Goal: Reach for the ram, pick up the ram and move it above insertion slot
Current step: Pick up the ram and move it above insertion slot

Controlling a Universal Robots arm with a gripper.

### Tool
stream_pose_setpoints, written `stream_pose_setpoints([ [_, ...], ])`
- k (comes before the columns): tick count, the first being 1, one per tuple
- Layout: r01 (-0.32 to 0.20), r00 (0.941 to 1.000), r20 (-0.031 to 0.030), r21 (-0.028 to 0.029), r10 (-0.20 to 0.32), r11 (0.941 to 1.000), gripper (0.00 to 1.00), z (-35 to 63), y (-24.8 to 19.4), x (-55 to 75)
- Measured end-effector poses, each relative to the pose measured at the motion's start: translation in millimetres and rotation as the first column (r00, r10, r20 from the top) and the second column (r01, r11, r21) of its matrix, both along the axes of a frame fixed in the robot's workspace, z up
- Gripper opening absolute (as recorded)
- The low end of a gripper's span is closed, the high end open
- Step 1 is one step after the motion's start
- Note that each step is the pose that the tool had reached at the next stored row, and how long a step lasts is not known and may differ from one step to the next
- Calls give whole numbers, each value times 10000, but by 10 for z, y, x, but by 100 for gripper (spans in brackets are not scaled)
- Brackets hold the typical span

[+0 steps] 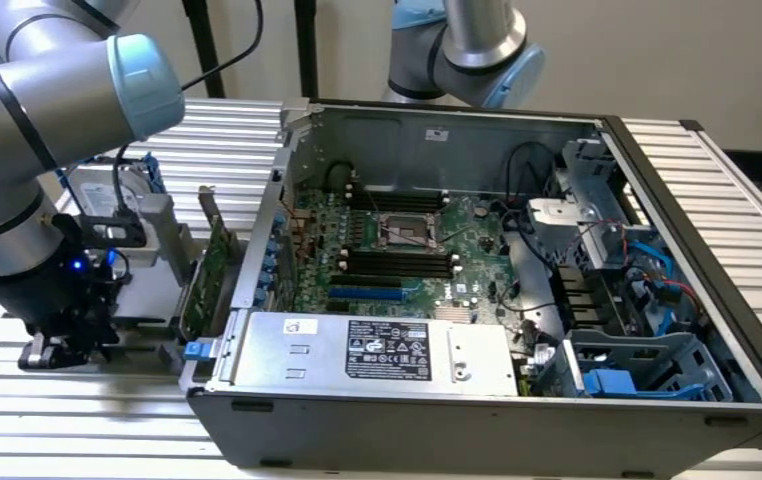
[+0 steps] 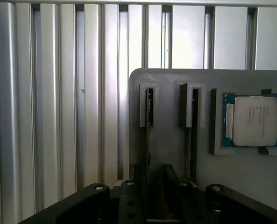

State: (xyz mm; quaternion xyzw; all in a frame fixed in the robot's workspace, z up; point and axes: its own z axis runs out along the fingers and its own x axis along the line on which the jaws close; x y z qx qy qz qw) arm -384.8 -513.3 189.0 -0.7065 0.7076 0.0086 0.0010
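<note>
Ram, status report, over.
Gripper low over gray holder, lined up on ram in slot farther from processor. Ram seated in holder, not lifted. No obstruction seen.

Upright expansion card (image 1: 214,270) beside holder (image 2: 236,172)

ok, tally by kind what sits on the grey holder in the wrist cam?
On the grey holder:
Slot brackets: 2
Processor chip: 1
Total: 3
</note>
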Motion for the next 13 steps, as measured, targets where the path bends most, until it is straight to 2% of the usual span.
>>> stream_pose_setpoints([
  [2,1,10000,-1,-1,-1,10000,30,1,1,-1],
  [3,1,10000,-1,0,-1,10000,23,1,1,0],
  [7,1,10000,-1,-2,-1,10000,23,1,1,0],
  [9,1,10000,0,0,-1,10000,15,0,1,0],
  [13,1,10000,0,0,-1,10000,14,0,1,0],
])
